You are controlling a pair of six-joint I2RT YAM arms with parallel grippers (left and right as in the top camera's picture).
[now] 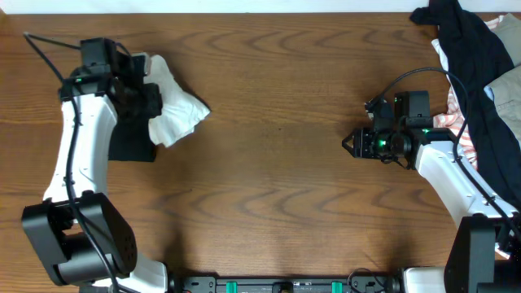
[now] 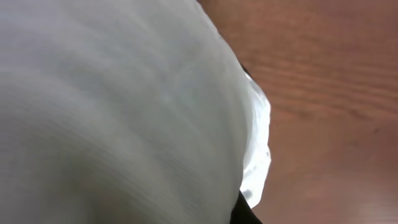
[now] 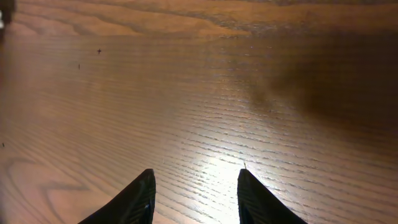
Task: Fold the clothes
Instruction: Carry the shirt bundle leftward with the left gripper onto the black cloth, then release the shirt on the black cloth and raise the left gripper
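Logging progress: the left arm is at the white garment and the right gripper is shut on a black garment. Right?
No. The right gripper is open and empty over the bare table, as the right wrist view shows. The left arm is at the white garment.

A crumpled white shirt (image 1: 175,110) hangs from the left gripper above the left of the counter (image 1: 277,163), partly over a flat black garment (image 1: 130,146), while a dark garment (image 1: 476,65), red-striped cloth (image 1: 457,122) and beige cloth (image 1: 506,37) lie heaped at the right edge.

Brown wood-grain table (image 1: 277,163) catches a bright light reflection.
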